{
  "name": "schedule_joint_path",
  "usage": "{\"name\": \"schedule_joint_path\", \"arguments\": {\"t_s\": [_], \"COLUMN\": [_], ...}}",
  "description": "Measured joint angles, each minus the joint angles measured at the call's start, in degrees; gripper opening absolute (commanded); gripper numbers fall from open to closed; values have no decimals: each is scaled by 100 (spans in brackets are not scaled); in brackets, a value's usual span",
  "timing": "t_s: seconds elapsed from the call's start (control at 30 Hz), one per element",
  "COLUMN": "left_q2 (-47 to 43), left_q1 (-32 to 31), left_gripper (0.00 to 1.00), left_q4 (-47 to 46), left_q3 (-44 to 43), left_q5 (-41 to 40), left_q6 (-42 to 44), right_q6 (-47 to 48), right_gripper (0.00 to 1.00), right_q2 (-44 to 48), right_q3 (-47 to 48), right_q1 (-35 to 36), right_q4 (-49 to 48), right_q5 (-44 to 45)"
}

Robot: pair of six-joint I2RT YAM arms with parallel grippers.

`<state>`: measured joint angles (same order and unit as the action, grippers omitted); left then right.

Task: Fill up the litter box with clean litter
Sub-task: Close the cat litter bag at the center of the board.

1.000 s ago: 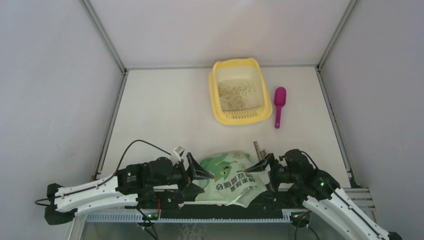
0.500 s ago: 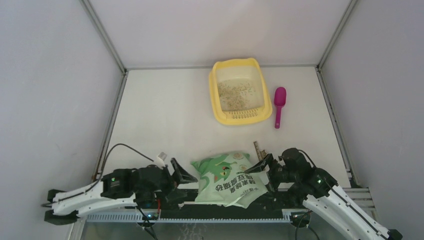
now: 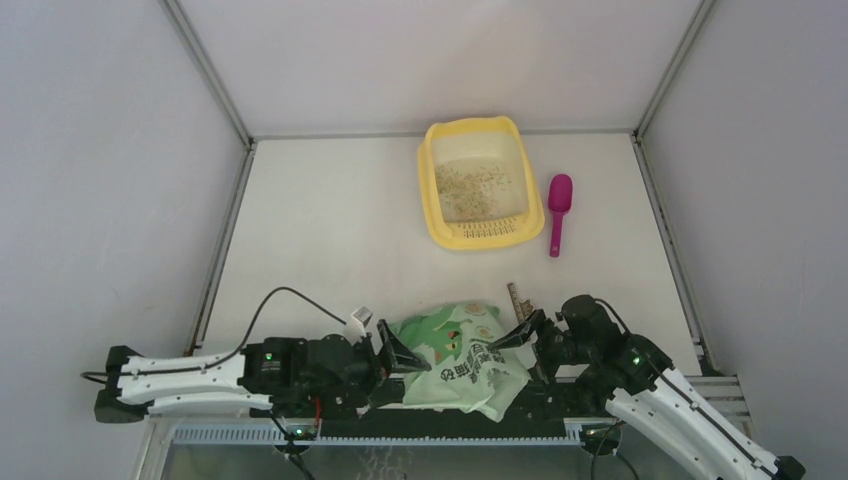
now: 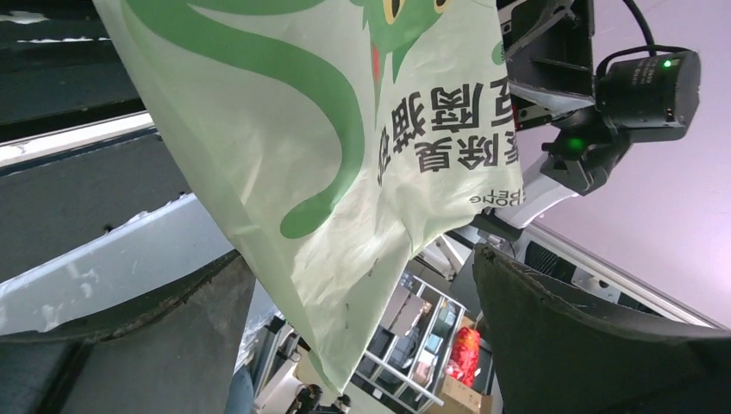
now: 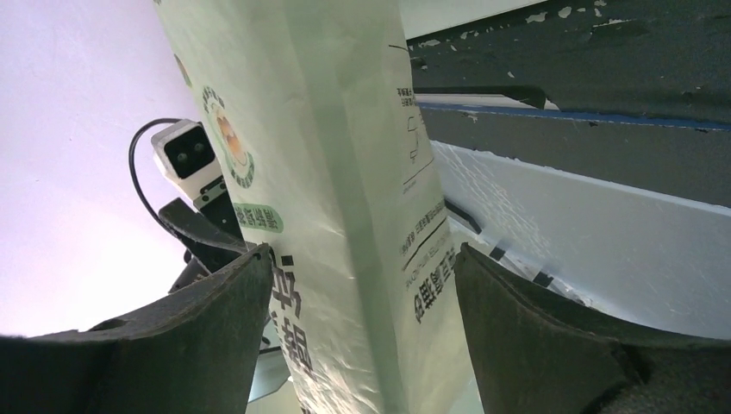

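After it was drawn back half second ago, left end effector brought forward again to bag; jaws spread wide, bag edge between, not clamped. Right end effector unmoved at bag's other side, bag filling gap between fingers; whether gripped cannot be told. Bag nudged slightly, at near tabletop edge. Litter box well apart, far side, thin litter layer inside. Two-sided lift judged in preparation; pouring not begun.

Bag ran off the top edge in both wrist views. Right gripper: contact with bag untellable. Litter grains too small to separate.
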<state>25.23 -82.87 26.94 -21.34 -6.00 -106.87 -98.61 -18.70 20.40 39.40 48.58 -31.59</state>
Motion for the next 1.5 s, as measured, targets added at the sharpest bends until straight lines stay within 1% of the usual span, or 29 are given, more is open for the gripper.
{"name": "schedule_joint_path", "arguments": {"t_s": [0.07, 0.17, 0.23, 0.27, 0.3, 0.37, 0.4, 0.43, 0.47, 0.5, 0.53, 0.57, 0.6, 0.73, 0.83, 0.9, 0.97, 1.03, 1.07, 1.1, 1.13, 1.17, 1.23, 1.37, 1.43, 1.5], "left_q2": [282, 638, 691, 660, 597, 293, 122, -83, -271, -468, -570, -592, -557, -66, 315, 293, 0, -437, -678, -837, -944, -960, -804, 92, 358, 411], "left_q1": [-13, -26, -26, -26, -26, -26, -26, -26, -26, -26, -26, -26, -22, -22, -33, -70, -140, -214, -249, -275, -308, -348, -431, -688, -855, -1010], "left_gripper": [88, 66, 55, 49, 46, 43, 44, 49, 56, 67, 76, 83, 88, 99, 100, 100, 100, 100, 100, 100, 100, 100, 100, 100, 100, 100], "left_q4": [-407, -964, -1237, -1281, -1274, -1143, -1086, -997, -911, -839, -820, -793, -778, -715, -680, -509, -79, 422, 649, 807, 953, 1060, 1115, 793, 621, 514], "left_q3": [94, 199, 295, 337, 361, 378, 378, 378, 378, 378, 374, 361, 361, 341, 223, 131, 15, -90, -138, -181, -223, -254, -260, -262, -262, -245], "left_q5": [4, 13, -11, -35, -72, -199, -267, -330, -393, -446, -492, -525, -538, -391, -181, -116, -114, -116, -131, -136, -140, -140, -133, -109, -120, -179], "left_q6": [-63, -138, -170, -181, -190, -186, -179, -179, -177, -177, -160, -140, -127, -46, 48, 87, 87, 76, 70, 52, 35, 31, 31, 28, -22, -129], "right_q6": [17, 31, 33, 31, 33, 33, 26, 20, 17, 20, 26, 44, 55, 63, 98, 131, 177, 216, 240, 271, 321, 343, 439, 496, 514, 529], "right_gripper": [78, 75, 73, 70, 65, 61, 61, 61, 57, 50, 49, 49, 50, 54, 54, 54, 53, 50, 40, 27, 16, 9, 1, 0, 0, 0], "right_q2": [0, 13, 44, 66, 87, 153, 181, 203, 214, 212, 208, 201, 190, 157, 118, 107, 107, 94, 76, 52, 20, -22, -85, -114, -114, -114], "right_q3": [0, 0, 0, 0, 0, 0, 0, 0, 0, 0, 0, 0, 0, 0, 0, 0, 0, 0, 0, 0, 0, 0, 0, 0, 0, 0], "right_q1": [0, 0, 0, 0, 0, 0, 0, 0, 0, 0, 0, 0, 0, 0, 0, 0, 0, 0, 0, 0, 0, 0, 0, 0, 0, 0], "right_q4": [0, 2, 2, 4, 4, 4, 4, 2, 0, -2, -2, -2, 2, -2, 2, 4, 4, 2, 2, 2, 2, 4, 11, 13, 13, 13], "right_q5": [-2, -2, -4, -4, -2, 0, 2, 0, 2, 2, -2, -2, -9, -22, -26, -26, -26, -26, -28, -37, -46, -57, -85, -92, -92, -92]}}
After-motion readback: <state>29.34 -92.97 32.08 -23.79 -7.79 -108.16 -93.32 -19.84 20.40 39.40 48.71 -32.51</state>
